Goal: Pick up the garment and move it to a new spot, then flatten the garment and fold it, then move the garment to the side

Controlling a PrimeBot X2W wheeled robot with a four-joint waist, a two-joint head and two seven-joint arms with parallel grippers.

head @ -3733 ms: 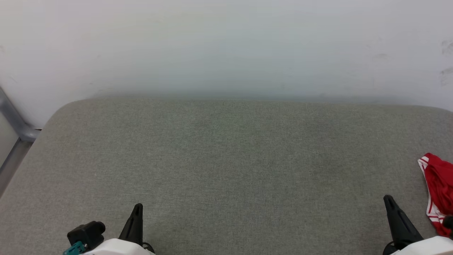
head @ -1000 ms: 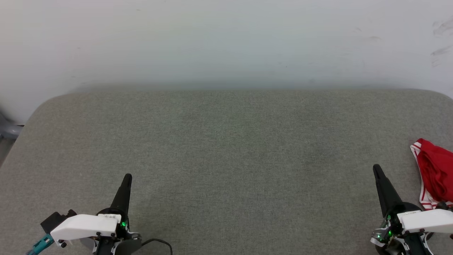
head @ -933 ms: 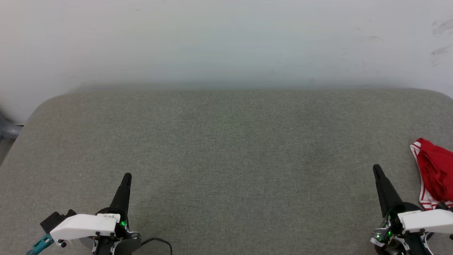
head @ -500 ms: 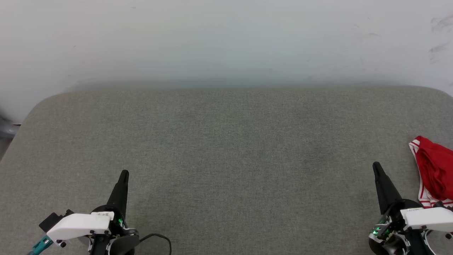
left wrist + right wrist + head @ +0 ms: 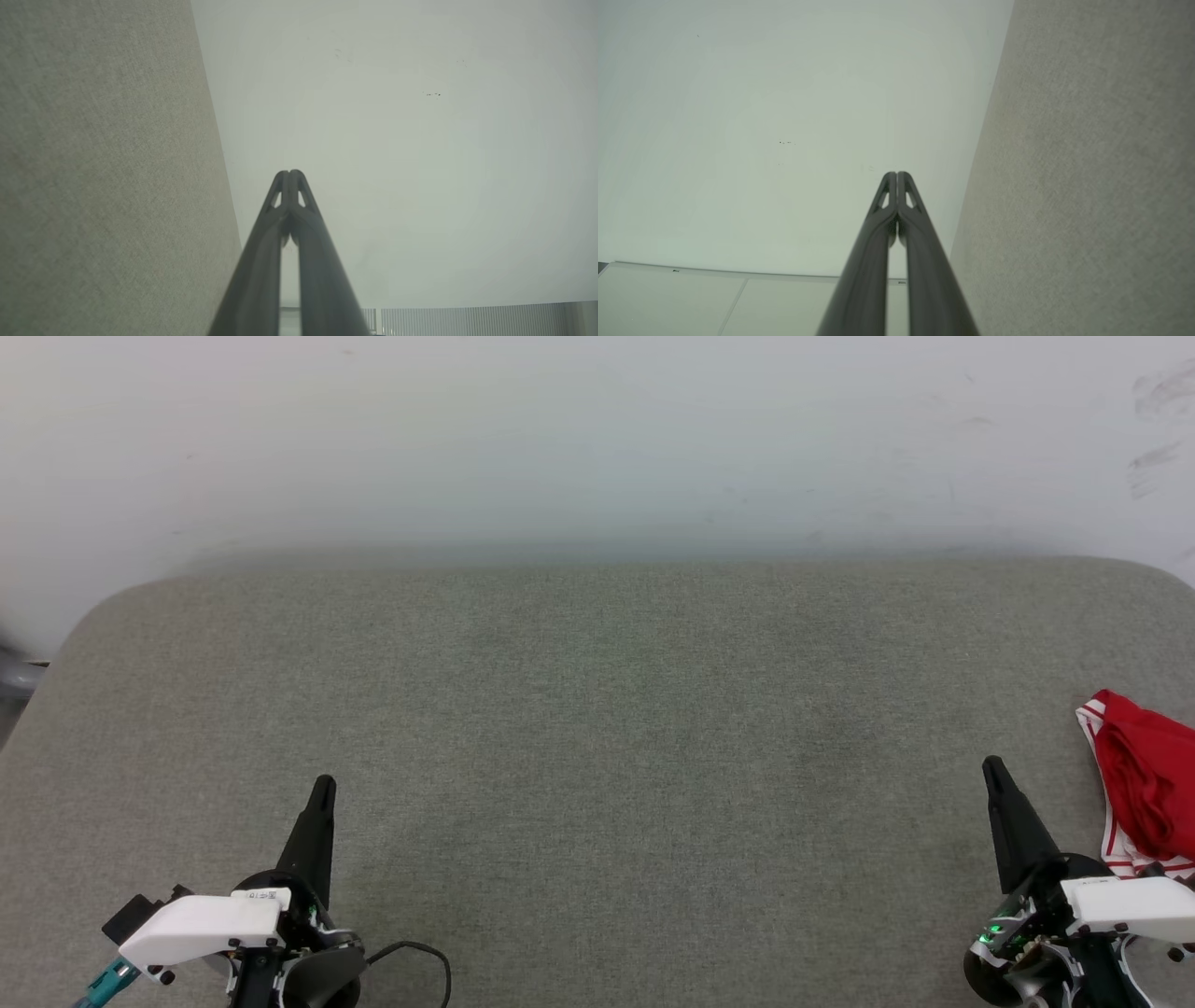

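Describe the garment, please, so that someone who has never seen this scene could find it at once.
A wide grey fabric-covered surface runs along a white wall. Toward its right side, just right of the right gripper, lies the garment: a crumpled red heap with red-and-white striped trim, the only red thing on it.

Soft, even, diffuse light fills the head view, bright enough to wash out the white wall (image 5: pixel 597 429) (a faint greenish cast sits mid-wall). A blurred band of shadow runs along the far edge of the grey bench (image 5: pixel 597 709), whose weave reads clearly nearer in. Both wrist views are hazy and low in contrast, darkening toward the corners.
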